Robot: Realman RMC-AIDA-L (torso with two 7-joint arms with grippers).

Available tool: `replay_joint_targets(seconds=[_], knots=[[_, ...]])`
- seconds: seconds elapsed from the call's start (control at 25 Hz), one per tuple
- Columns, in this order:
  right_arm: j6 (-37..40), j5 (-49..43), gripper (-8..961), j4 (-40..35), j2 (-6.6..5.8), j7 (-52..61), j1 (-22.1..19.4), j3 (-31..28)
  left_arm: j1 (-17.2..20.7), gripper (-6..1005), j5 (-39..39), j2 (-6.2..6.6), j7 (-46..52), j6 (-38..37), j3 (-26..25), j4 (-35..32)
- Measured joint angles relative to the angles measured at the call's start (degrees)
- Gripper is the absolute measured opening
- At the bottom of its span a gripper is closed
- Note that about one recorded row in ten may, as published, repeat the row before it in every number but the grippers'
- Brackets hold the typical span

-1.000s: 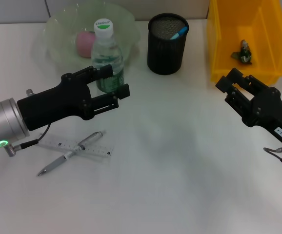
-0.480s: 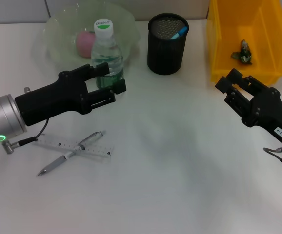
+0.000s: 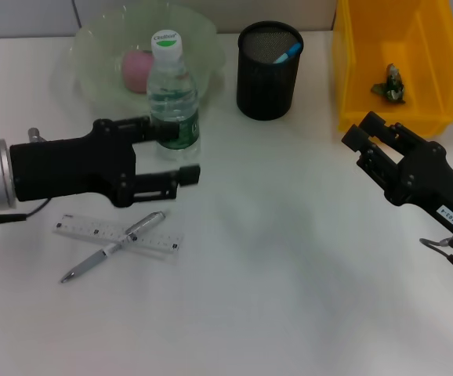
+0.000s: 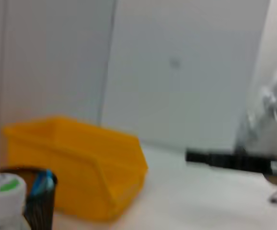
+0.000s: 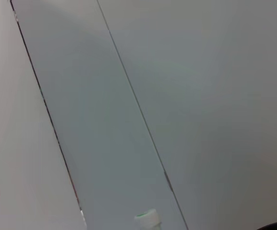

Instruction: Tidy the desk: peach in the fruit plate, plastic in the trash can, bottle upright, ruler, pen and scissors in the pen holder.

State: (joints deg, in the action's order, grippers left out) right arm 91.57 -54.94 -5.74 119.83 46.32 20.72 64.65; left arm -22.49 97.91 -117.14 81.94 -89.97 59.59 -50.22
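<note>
The clear water bottle (image 3: 173, 94) stands upright on the table, in front of the glass fruit plate (image 3: 93, 47) that holds the pink peach (image 3: 138, 69). My left gripper (image 3: 172, 150) is open above the table near the bottle, one finger beside it, and holds nothing. The clear ruler (image 3: 93, 231) lies flat with the silver pen (image 3: 113, 249) across it, just in front of the left arm. The black mesh pen holder (image 3: 267, 78) has a blue-tipped item (image 3: 288, 53) in it. The plastic wrapper (image 3: 391, 82) lies in the yellow bin (image 3: 352, 70). My right gripper (image 3: 364, 135) is open and empty before the bin.
The left wrist view shows the bottle cap (image 4: 2, 191), the pen holder (image 4: 40, 201), the yellow bin (image 4: 81, 167) and the right arm (image 4: 239, 160) farther off. The right wrist view shows mostly wall and the bottle cap (image 5: 146, 220).
My left gripper has shifted slightly toward the front and turned a little. The bottle stays upright. The right arm has barely moved.
</note>
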Motion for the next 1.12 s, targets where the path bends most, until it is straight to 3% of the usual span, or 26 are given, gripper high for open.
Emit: replay_joint_targets(seconds=[0.04,0.2,0.44,0.48,0.6,0.8,1.12], knots=[[-0.01,0.00,428,0.10,0.00,0.00,0.12,0.04,0.00,739,0.00,0.00,0.00,0.00,0.00,0.00],[-0.06,0.00,428,1.04,0.02,0.00,0.92,0.04,-2.26,739,16.14,-1.19,14.13,-2.48,1.67,-16.10],[-0.08,0.00,428,1.39,0.05,0.00,1.15,0.04,-3.39,739,20.85,-1.34,17.99,-2.65,4.87,-19.97],[-0.08,0.00,428,1.41,0.05,0.00,1.15,0.04,-4.96,739,25.95,-1.42,20.74,-2.22,11.82,-23.69],[-0.06,0.00,428,1.45,0.06,0.00,1.13,0.04,-5.45,739,28.43,-1.52,21.48,-0.13,18.68,-27.22],[-0.05,0.00,428,1.83,0.06,0.00,1.10,0.04,-6.03,739,32.32,-1.58,21.72,1.36,22.85,-30.42],[-0.06,0.10,427,1.96,0.06,0.00,1.21,0.04,-8.20,739,37.03,-1.70,23.46,2.19,25.23,-28.24]])
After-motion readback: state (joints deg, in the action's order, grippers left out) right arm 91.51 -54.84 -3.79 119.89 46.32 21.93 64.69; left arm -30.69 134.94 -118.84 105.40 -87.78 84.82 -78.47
